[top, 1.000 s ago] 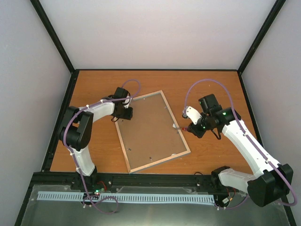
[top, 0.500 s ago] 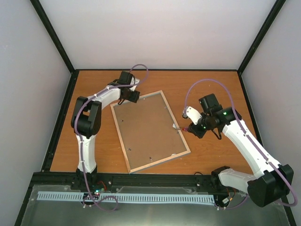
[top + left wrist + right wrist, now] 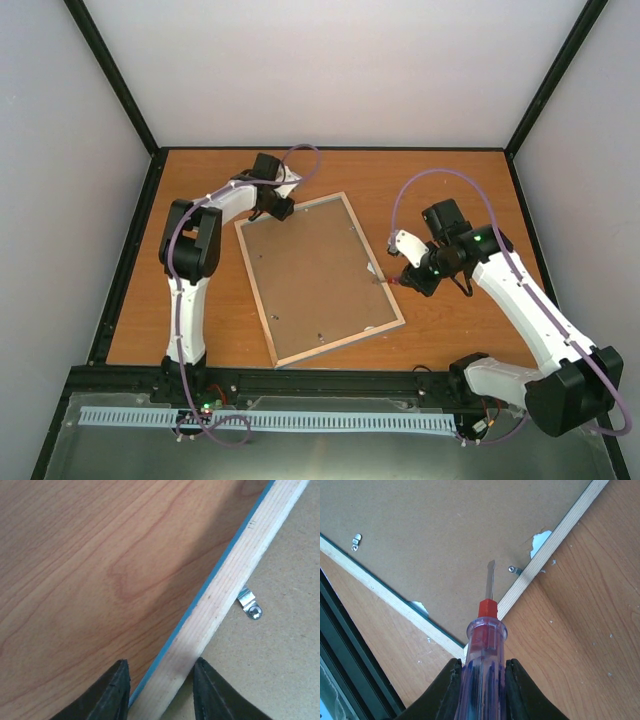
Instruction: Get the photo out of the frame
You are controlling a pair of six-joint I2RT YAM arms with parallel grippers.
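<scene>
Frame (image 3: 258, 296) lies back-up on desk (image 3: 450, 180), with brown backing board (image 3: 318, 275) seated in it. Photo not visible anywhere, presumably under that board.

Right claw (image 3: 482, 669) is clenched on screwdriver (image 3: 485, 630). Its blade hangs over the board, just beside a metal clip (image 3: 515, 570) at the right rail; contact unclear.

Left claw (image 3: 160, 682) straddles the far rail near its middle, one finger each side. Can't tell if it's pinching or only bracketing.

Risks:
- Blade skates off the clip and gouges the board or the print beneath.
- If the left claw isn't gripping, prying shoves the frame across the desk.

Pale chipped spots (image 3: 540, 541) at the board's edge could be torn board or a white sheet below. Full clip count is cut off in the wrist views.
</scene>
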